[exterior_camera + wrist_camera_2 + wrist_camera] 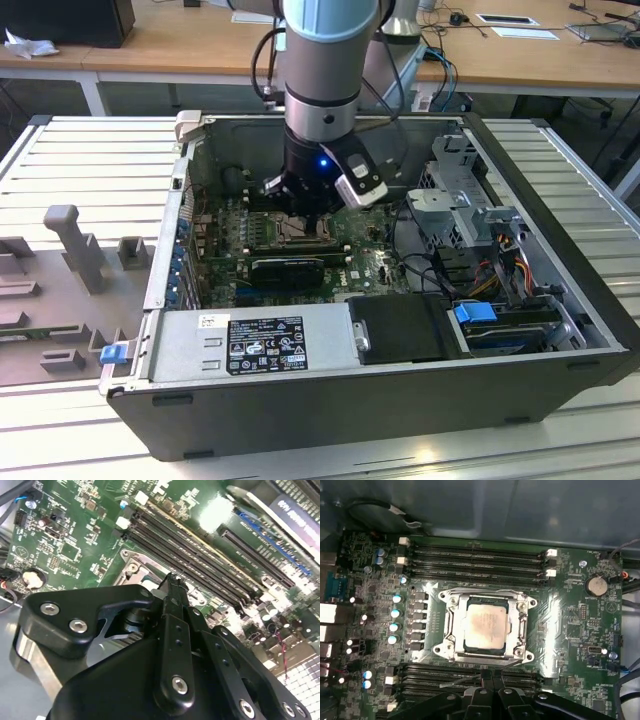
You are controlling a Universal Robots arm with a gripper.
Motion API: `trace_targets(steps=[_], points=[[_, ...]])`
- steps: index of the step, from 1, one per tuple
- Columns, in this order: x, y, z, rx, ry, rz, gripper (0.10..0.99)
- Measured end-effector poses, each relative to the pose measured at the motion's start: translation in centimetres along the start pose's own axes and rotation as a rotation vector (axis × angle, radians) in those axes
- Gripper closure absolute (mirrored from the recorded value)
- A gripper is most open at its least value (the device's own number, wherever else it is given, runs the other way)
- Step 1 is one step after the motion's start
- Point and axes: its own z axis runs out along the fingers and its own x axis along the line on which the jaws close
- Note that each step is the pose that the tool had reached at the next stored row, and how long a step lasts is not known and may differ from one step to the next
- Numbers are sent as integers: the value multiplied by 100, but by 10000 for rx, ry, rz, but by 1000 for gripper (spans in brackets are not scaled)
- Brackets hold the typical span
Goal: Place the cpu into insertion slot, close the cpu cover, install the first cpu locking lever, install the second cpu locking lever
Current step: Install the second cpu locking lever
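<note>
Computer case: open-topped, on a ribbed metal table; its walls enclose the work area on all sides, access from above.
Arm: reaches down into the case over the middle of the motherboard, case walls well apart from it on either side.
Motherboard, first wrist view: green, lying flat; long black memory slots run along two opposite sides of the socket.
Insertion slot: square socket with a silver rim, between the two banks of memory slots.
CPU cover: silvery frame lying flat over the socket, its edges framing the chip.
CPU: pale square seated in the insertion slot, showing through the cover's cut-out.
Gripper: fingers together, nothing seen between them; tips sit over the memory slots just beside the socket's edge.
Gripper, second wrist view: fingertips pressed together, near the socket corner.
</note>
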Motion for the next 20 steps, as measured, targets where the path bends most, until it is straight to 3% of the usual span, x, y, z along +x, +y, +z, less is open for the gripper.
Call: trace_targets(steps=[4, 6, 13, 16, 19, 20], points=[[129, 3, 1, -34, -1, -12, 980], [220, 8, 28, -103, -6, -14, 980], [301, -5, 207, -149, -5, -54, 980], [323, -47, 217, -344, -21, -66, 980], [335, -121, 211, -753, -54, -65, 980], [344, -142, 209, -1012, -74, -64, 980]])
